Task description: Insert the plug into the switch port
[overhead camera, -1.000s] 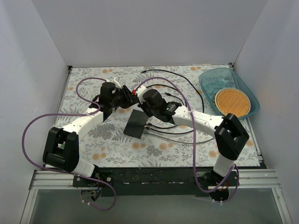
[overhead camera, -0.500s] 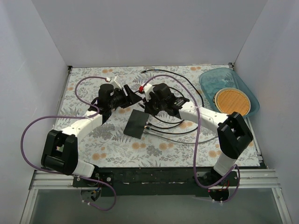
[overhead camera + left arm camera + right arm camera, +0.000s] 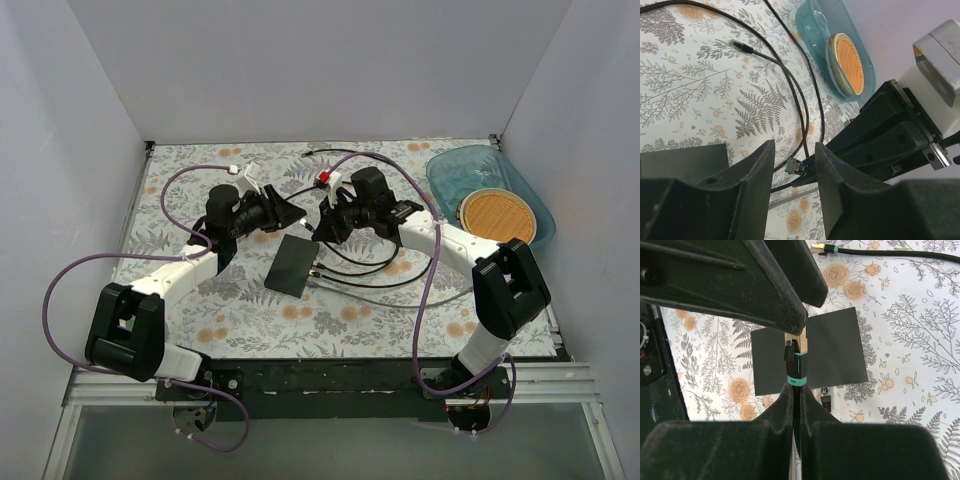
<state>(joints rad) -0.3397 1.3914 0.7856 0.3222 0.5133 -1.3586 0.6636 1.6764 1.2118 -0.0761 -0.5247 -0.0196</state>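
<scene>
The switch [image 3: 292, 264] is a flat black box lying on the floral mat, and it also shows in the right wrist view [image 3: 835, 350] and the left wrist view [image 3: 685, 162]. My right gripper [image 3: 328, 225] [image 3: 796, 387] is shut on the cable just behind a black plug [image 3: 796, 365] with a teal band, and holds it above the switch. My left gripper [image 3: 290, 213] [image 3: 794, 150] is open and empty, close to the right gripper. The held plug [image 3: 796, 166] shows between its fingers [image 3: 752, 185]. The switch's sockets are not visible.
Several black cables [image 3: 385, 195] loop over the mat right of the switch. One loose plug [image 3: 826, 399] lies beside the switch and another [image 3: 822, 247] lies farther off. A blue tray [image 3: 500, 165] with an orange disc [image 3: 497, 217] sits at the back right. White walls enclose the mat.
My right gripper has swung right and toward the back with the plug still in it. My left gripper has reached slightly right, toward it. The switch has not moved.
</scene>
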